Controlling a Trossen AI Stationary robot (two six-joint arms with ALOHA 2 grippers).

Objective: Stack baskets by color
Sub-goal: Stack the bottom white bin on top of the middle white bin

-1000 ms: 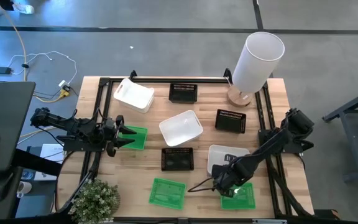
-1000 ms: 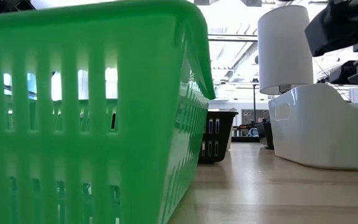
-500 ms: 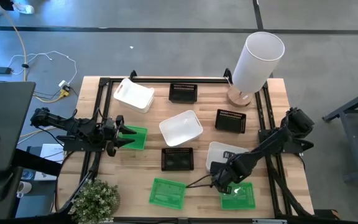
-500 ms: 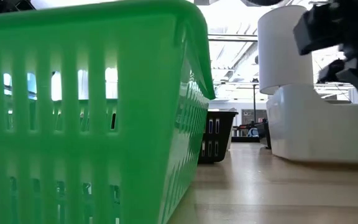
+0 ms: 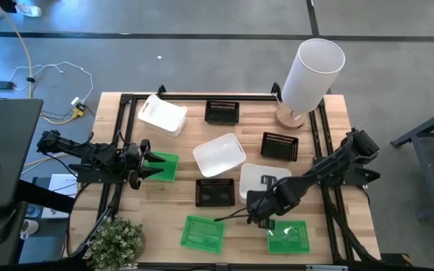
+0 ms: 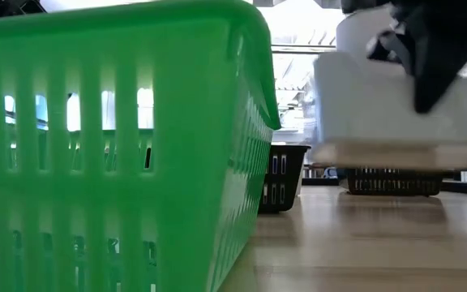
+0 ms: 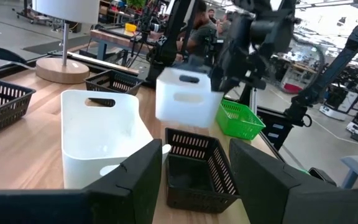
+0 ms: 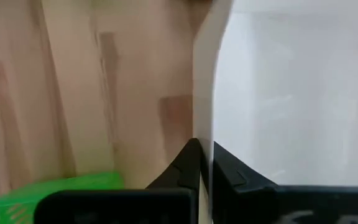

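Baskets: three white, three black, three green; right gripper [image 5: 256, 211] pinching white basket [image 5: 264, 179] wall; left gripper [image 5: 151, 166] spread.

Nine shallow baskets sit scattered across the wood. One white basket [image 5: 261, 181] hangs lifted clear of the table, pinched at its wall. Another white basket [image 5: 219, 154] sits centre, tilted askew; a third white one [image 5: 162, 114] lies far left. Black slotted baskets [image 5: 221, 112] [image 5: 279, 146] [image 5: 215, 192] and green baskets [image 5: 161, 166] [image 5: 203, 232] [image 5: 288, 237] stay apart.

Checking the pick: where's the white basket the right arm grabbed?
High view, right of centre: the white basket is held by the right gripper, between the black basket and the green basket.
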